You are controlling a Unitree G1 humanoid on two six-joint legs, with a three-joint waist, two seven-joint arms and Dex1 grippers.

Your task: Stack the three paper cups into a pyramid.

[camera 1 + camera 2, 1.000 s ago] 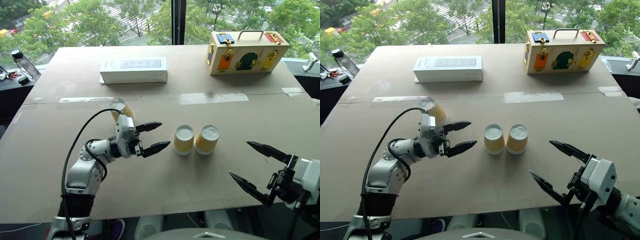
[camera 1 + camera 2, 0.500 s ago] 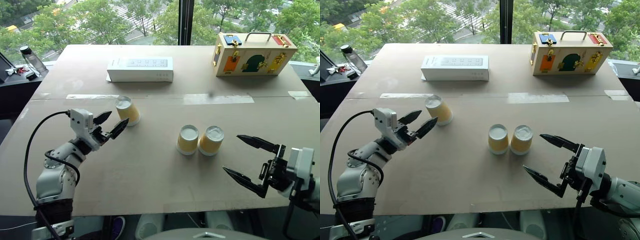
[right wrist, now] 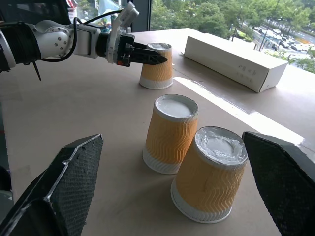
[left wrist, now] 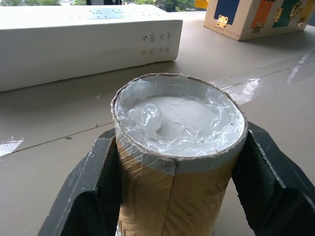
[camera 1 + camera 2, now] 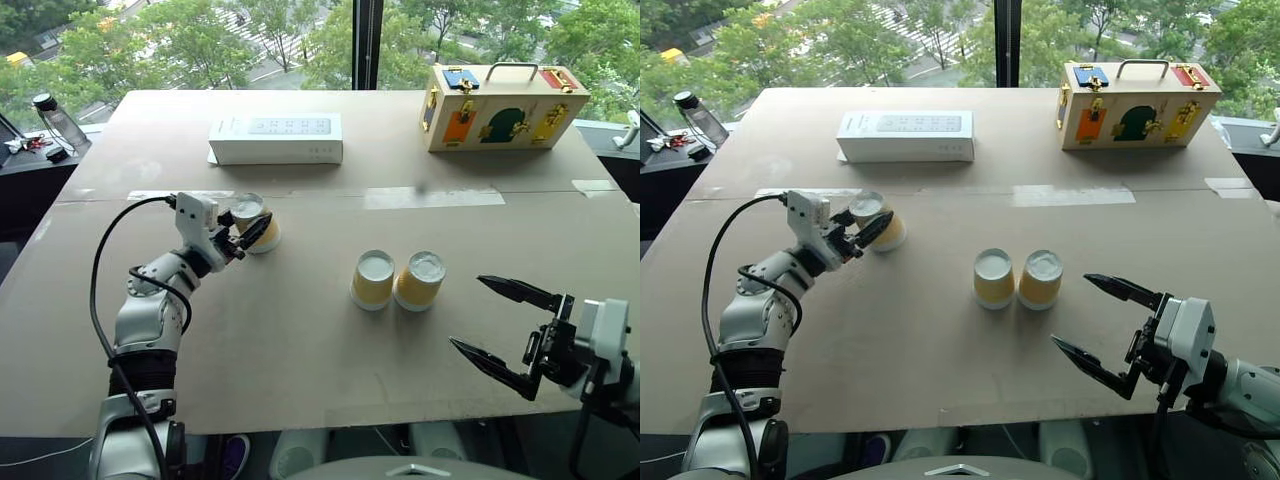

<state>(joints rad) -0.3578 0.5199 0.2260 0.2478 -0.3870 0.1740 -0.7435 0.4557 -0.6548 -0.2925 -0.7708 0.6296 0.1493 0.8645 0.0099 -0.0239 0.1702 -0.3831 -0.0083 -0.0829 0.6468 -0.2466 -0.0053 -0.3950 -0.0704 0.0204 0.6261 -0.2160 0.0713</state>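
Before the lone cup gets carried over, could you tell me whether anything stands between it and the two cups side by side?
Nothing visible does. The left gripper is shut on the lone cup, and only bare table lies between it and the pair of cups.

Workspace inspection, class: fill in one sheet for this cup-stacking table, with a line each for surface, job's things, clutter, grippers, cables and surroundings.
Surface: tan table, tape strips across it.
Job's things: lone paper cup upside down at the left; two paper cups upside down, side by side at the centre; no pyramid yet.
Clutter: white box and wooden latch box at the far edge.
Grippers: left gripper shut on the lone paper cup; right gripper open, holding nothing.
Cables: black cable looping along the left arm.
Surroundings: window with trees beyond; bottle on a side ledge.
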